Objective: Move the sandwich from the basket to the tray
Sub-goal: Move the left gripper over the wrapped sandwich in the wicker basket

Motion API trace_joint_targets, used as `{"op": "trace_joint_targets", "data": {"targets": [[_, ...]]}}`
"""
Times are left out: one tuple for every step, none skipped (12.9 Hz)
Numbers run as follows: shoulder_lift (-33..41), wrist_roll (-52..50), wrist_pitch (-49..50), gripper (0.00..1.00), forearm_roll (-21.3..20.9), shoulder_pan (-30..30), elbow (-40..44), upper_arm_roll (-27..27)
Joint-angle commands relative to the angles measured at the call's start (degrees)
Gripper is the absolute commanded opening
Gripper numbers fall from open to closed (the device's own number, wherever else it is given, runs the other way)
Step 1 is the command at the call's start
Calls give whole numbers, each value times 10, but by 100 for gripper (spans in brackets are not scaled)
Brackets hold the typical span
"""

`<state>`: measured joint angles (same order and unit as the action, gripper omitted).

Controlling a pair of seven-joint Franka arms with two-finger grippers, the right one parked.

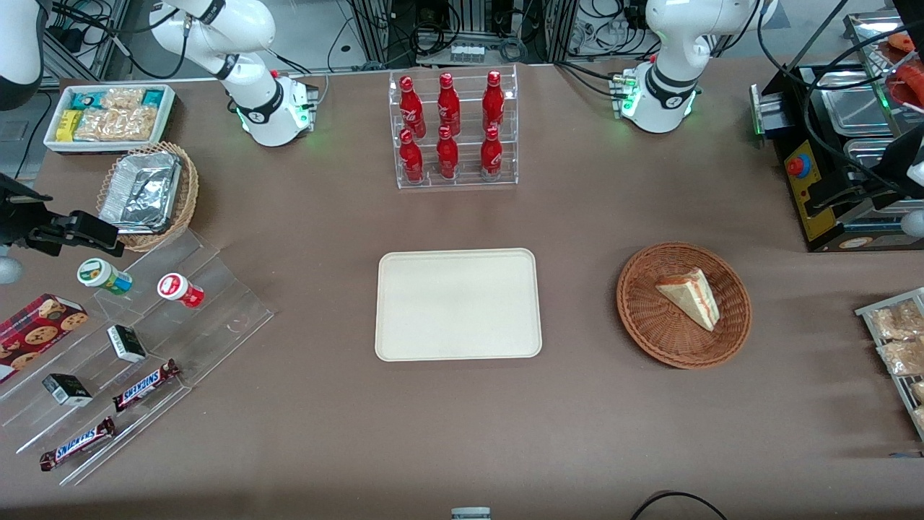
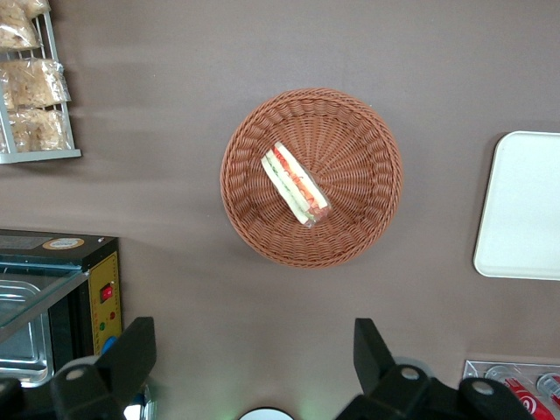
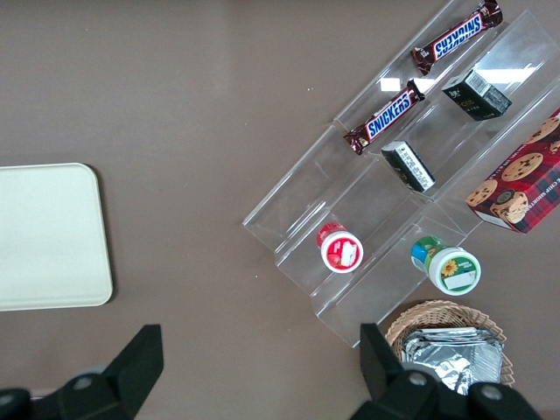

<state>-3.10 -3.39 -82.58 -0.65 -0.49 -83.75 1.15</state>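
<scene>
Left wrist view: sandwich [image 2: 296,183] in basket [image 2: 367,131], end effector [image 2: 254,354] spread.

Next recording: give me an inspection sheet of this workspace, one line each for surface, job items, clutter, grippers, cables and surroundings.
Surface: brown table, flat, no spills seen.
Job's things: sandwich lies in the basket; tray bare, beside the basket toward the parked arm's end.
Clutter: rack of red bottles; clear stepped stand with Snickers bars, small boxes and cups; cookie box; wicker basket of foil containers; white bin of snacks.
Grippers: left gripper hovers above the basket, fingers open, holding nothing.
Cables: black cable at the table edge nearest the front camera.
Surroundings: black machine with steel pans, wire rack of snack bags.
</scene>
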Motion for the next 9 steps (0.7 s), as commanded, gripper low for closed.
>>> {"op": "trace_joint_targets", "data": {"targets": [[-3, 9, 4, 100, -1, -1, 10, 1], [-3, 10, 5, 100, -1, -1, 9, 1], [-4, 11, 1, 100, -1, -1, 10, 1], [-4, 13, 1, 100, -1, -1, 10, 2], [-2, 14, 5, 100, 5, 0, 5, 3], [-2, 14, 5, 100, 13, 0, -3, 3], [-2, 15, 1, 100, 16, 1, -23, 4], [-2, 15, -3, 100, 14, 1, -39, 4], [-1, 15, -17, 100, 10, 1, -59, 4]]}}
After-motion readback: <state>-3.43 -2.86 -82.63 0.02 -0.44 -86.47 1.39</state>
